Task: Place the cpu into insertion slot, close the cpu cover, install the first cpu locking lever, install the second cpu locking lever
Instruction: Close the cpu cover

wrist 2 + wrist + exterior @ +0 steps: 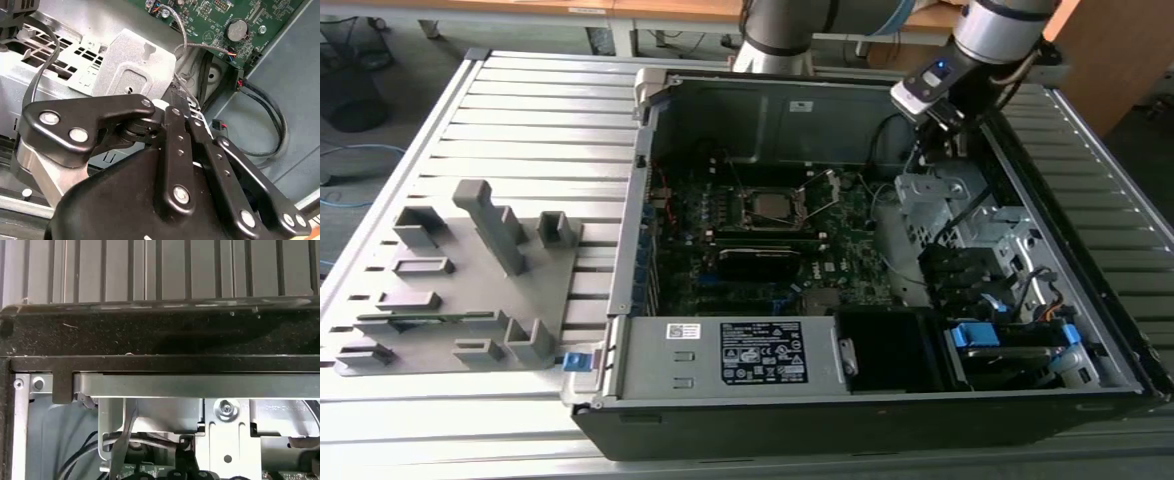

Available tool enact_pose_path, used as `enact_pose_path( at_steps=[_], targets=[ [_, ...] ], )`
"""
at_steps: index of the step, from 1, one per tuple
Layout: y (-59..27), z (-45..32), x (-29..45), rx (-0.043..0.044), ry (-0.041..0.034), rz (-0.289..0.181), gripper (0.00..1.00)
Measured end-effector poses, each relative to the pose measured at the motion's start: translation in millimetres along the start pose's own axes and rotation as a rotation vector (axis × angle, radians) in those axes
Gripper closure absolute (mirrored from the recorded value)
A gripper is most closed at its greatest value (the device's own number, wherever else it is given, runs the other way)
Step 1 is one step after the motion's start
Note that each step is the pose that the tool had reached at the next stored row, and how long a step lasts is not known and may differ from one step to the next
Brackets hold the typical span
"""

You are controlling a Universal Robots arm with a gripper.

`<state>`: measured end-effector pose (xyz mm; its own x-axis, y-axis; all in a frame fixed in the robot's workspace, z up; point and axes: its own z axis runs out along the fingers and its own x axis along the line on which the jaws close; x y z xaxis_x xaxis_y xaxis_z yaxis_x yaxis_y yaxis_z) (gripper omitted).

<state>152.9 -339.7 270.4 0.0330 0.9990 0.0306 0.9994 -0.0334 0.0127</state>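
The cpu [771, 207], a dull silver-grey square, lies in the insertion slot [744, 214] in the middle of the green motherboard. A silvery cpu cover [775, 190] frames it, and I cannot tell whether that frame is pressed flat. Thin metal locking levers [822, 188] stick up just to the exterior view's right of the socket. My gripper [943, 150] hangs well to the right of the socket, over the grey drive cage [937, 195] at the case's far corner. In the second wrist view its black fingers [174, 120] lie side by side, shut, with nothing seen between them.
A grey fixture plate [454, 270] with upright holders lies on the slatted table at the exterior view's left. The power supply box [747, 355] sits at the case front. Black cables [270, 120] and a thin wire run beside the gripper, near the case wall [160, 335].
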Motion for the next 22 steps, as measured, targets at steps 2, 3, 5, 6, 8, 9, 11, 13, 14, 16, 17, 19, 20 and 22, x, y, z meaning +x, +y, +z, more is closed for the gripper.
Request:
enact_pose_path(
  at_steps=[2, 3, 5, 6, 8, 9, 11, 13, 14, 16, 17, 19, 20, 22],
  targets=[
    [-1.4, -8.6, 1.2, 0.0005, 0.0033, -0.002, 0.90],
    [-4.3, -10.3, 0.9, 0.0000, 0.0038, -0.002, 0.90],
    [-7.7, -17.1, 1.7, -0.0001, 0.0073, -0.003, 0.90],
    [-6.2, -21.8, 0.7, -0.0006, 0.0062, -0.004, 0.90],
    [-6.3, -28.5, 0.6, -0.0002, 0.0066, -0.003, 0.90],
    [-6.3, -28.6, 0.6, -0.0003, 0.0064, -0.004, 0.90],
    [-6.3, -28.7, 0.5, 0.0010, 0.0062, -0.004, 0.90],
    [-6.3, -28.7, 0.5, 0.0016, 0.0062, -0.003, 0.90],
    [-6.3, -28.7, 0.5, 0.0017, 0.0062, -0.003, 0.90],
    [-6.3, -28.7, 0.5, 0.0017, 0.0062, -0.003, 0.90],
    [-6.3, -28.7, 0.5, 0.0017, 0.0062, -0.003, 0.90],
    [-6.3, -28.7, 0.5, 0.0018, 0.0061, -0.003, 0.90],
    [-6.3, -28.7, 0.5, 0.0017, 0.0062, -0.003, 0.90],
    [-6.5, -28.7, 0.5, 0.0017, 0.0061, -0.004, 0.90]
  ],
)
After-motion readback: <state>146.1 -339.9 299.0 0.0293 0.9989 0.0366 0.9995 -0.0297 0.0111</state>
